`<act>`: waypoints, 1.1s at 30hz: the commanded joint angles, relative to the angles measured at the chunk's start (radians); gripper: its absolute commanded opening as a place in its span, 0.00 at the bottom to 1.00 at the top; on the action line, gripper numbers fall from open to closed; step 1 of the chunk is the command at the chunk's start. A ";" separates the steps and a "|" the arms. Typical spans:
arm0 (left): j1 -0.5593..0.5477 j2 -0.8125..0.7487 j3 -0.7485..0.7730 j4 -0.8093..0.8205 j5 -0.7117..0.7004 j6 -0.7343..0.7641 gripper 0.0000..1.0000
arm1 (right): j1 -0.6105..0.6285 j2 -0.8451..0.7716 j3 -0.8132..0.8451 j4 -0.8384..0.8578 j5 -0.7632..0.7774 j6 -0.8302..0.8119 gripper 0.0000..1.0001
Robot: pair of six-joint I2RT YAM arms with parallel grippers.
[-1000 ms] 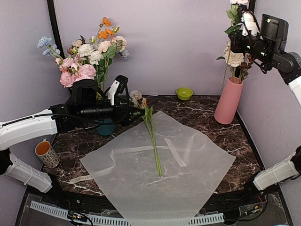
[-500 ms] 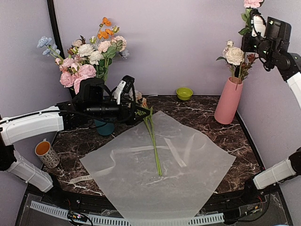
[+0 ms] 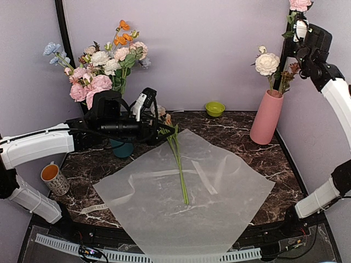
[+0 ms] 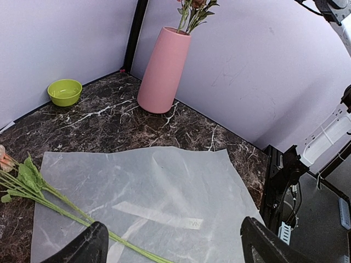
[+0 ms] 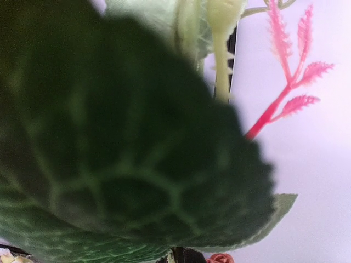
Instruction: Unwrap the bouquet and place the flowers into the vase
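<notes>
The paper [image 3: 230,192] lies spread flat on the table [image 3: 236,131]. A few thin green stems [image 3: 179,164] rest across it, their peach blooms [image 4: 5,161] near the left gripper [image 4: 174,224], whose jaws stand wide and hold nothing. The pink vase [image 3: 266,118] stands at the back right with a white flower [image 3: 267,64] in it. High above it, the right gripper [image 3: 299,30] pinches a pink flower [image 3: 300,4]. Faint print on a ribbon strip [image 4: 159,215] is too small to read.

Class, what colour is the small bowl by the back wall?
The bowl is lime green, clearest in the left wrist view.
</notes>
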 commanded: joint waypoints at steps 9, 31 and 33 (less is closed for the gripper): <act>0.000 -0.023 0.021 -0.017 -0.004 0.007 0.86 | -0.017 -0.024 -0.123 0.138 0.008 0.091 0.16; 0.000 -0.026 0.010 -0.018 -0.004 0.010 0.86 | -0.017 -0.094 -0.308 -0.063 -0.024 0.229 0.60; 0.000 -0.032 0.003 -0.018 -0.009 0.006 0.86 | -0.017 -0.094 -0.310 -0.070 -0.036 0.231 0.60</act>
